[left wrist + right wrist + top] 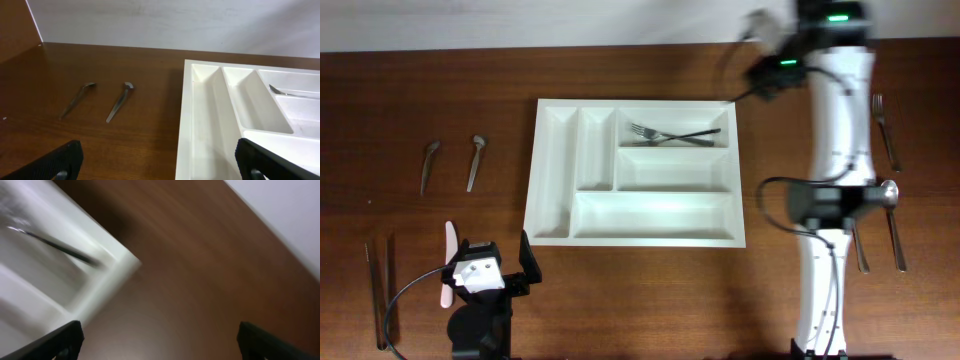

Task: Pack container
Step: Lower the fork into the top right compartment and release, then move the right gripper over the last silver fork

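**L to R.** L hand: jaws wide apart, empty, just off container's lower-left corner. Container: mid-counter, two forks in upper-right slot. R hand: open, empty, by container's upper-right corner.

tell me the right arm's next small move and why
Probably swing the right tool, open and empty off the container's far corner, over to the fork lying on the table to its right. Two forks already lie crossed in the top long compartment, so this one likely belongs there too.
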Controlling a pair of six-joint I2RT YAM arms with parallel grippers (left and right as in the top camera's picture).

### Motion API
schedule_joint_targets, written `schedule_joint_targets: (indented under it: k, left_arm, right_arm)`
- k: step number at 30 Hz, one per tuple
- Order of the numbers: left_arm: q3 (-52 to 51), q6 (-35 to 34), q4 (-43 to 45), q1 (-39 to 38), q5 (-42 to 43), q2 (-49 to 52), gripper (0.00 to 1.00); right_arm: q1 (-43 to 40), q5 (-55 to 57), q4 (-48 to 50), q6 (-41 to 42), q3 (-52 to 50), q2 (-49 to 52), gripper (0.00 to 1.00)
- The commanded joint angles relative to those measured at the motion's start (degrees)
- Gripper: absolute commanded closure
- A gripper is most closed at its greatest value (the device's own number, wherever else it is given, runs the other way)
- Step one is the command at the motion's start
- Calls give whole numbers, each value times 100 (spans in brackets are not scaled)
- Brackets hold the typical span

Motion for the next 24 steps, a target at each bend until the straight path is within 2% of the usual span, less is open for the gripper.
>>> schedule_joint_targets:
  k: [1,6,11,15,20,24]
  left_arm:
    - [-26,68,13,-15,42,-44,1]
    - [-26,68,11,-15,42,-44,1]
    - [-26,68,11,-15,42,-44,1]
    - [-26,68,11,-15,42,-44,1]
    - [-26,68,11,-15,42,-44,1]
    - [-26,68,11,-17,42,-44,1]
  right_arm:
    - [-761,542,-179,1458,122,-286,1]
    - [-1644,-98,-179,1738,13,-278,1]
    - [-2367,-81,-179,1440,-389,-251,1]
    - [-2817,-81,-168,1279,-1132,-251,1]
    - [-3108,-61,505,1261,-2444,-249,1]
    - [-3093,-59,1071,1266,-3021,-249,1]
